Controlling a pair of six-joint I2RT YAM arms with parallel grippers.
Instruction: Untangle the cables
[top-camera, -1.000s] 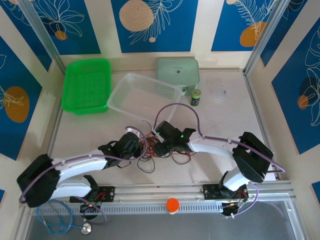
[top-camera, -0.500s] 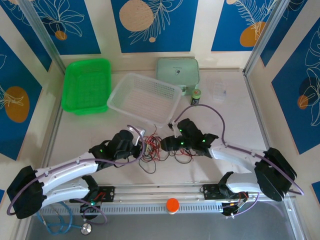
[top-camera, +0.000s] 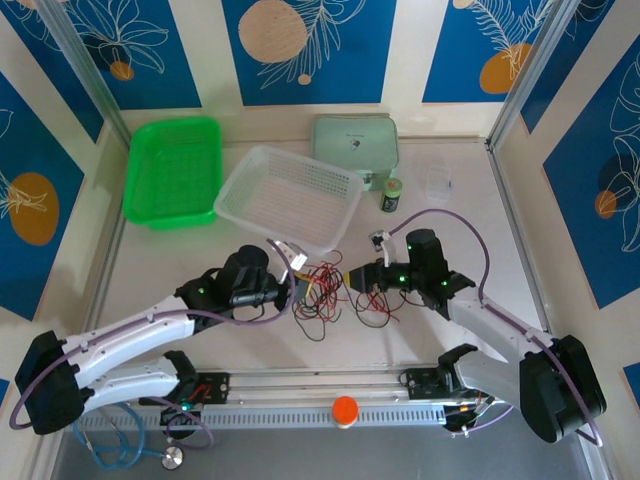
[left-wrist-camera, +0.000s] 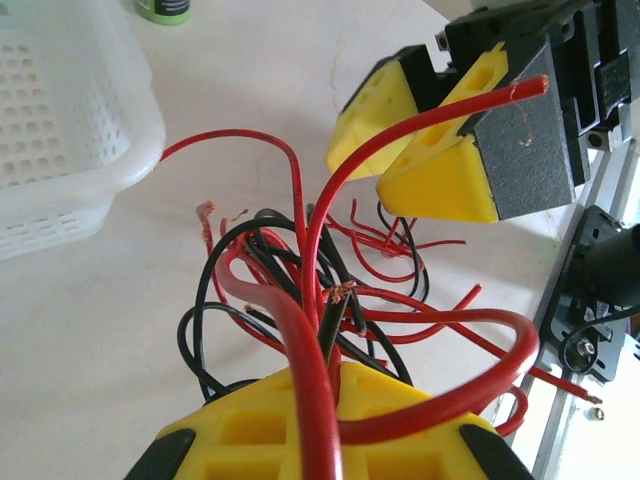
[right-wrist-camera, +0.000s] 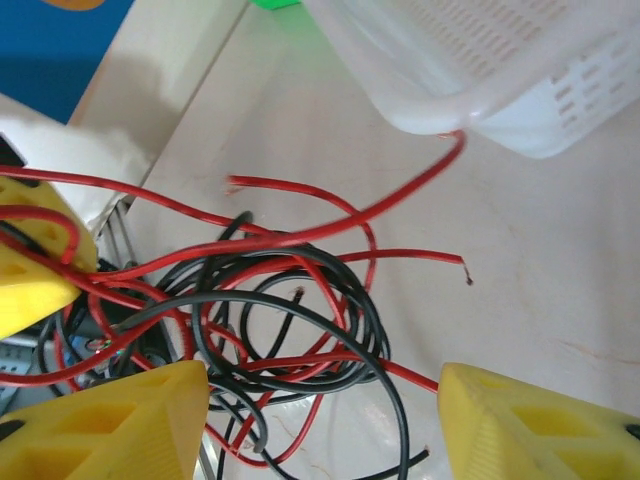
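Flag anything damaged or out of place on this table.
The red and black cables lie in one knotted heap mid-table. In the left wrist view, one red cable's cut end shows frayed, bare copper strands. Nothing else stands out.

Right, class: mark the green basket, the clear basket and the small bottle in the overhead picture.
green basket (top-camera: 172, 172), top external view, its mesh floor.
clear basket (top-camera: 290, 197), top external view, its perforated floor.
small bottle (top-camera: 391, 188), top external view, its green cap.
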